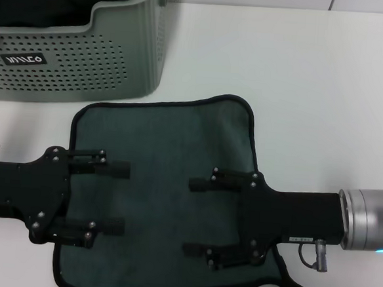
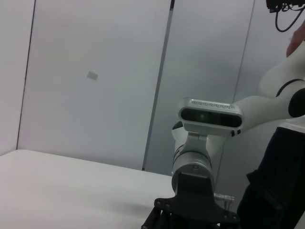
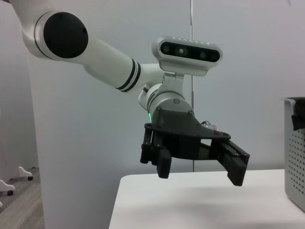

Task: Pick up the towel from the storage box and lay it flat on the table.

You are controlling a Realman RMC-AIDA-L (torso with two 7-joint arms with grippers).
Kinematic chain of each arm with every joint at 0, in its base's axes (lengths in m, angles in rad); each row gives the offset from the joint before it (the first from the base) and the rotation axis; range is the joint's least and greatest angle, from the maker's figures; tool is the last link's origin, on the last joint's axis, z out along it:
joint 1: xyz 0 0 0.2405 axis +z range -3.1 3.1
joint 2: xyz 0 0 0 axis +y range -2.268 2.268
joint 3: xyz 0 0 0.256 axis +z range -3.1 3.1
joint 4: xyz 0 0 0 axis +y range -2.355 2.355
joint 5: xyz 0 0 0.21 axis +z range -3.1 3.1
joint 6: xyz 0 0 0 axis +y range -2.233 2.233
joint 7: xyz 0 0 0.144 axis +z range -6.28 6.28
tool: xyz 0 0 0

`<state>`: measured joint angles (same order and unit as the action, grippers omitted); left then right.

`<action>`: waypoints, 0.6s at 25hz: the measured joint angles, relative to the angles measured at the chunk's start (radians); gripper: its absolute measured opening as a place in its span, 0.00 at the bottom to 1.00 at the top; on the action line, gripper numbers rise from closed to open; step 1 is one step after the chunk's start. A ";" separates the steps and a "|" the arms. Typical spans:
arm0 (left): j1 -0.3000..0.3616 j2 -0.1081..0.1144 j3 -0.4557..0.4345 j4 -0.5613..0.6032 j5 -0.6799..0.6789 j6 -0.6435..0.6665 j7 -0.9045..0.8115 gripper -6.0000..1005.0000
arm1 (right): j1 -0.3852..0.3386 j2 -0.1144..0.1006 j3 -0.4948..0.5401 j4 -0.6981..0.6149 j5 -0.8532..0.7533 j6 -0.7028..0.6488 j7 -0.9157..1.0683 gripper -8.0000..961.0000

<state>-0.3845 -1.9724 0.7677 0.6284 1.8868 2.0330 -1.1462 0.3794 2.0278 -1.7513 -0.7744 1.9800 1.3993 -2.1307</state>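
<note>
The dark green towel [image 1: 162,138] lies spread flat on the white table [image 1: 314,80], in front of the storage box [image 1: 86,57]. Its near right corner is slightly rumpled. My left gripper [image 1: 118,199] is open and empty, hovering over the towel's left half. My right gripper [image 1: 196,216] is open and empty over the right half, facing the left one. The right wrist view shows the left gripper [image 3: 200,174] open above the table [image 3: 190,205]. The left wrist view shows the right arm's wrist camera [image 2: 209,114].
The pale grey-green box stands at the back left with something dark inside [image 1: 30,1]; its wall also shows in the right wrist view [image 3: 295,143]. Bare tabletop extends to the right of the towel and behind it.
</note>
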 joint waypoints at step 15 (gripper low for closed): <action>0.017 -0.002 -0.002 0.001 0.000 -0.004 0.002 0.76 | -0.002 0.000 -0.005 0.007 0.011 0.006 -0.008 0.90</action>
<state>-0.3679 -1.9747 0.7654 0.6294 1.8867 2.0293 -1.1444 0.3773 2.0278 -1.7563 -0.7671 1.9911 1.4057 -2.1384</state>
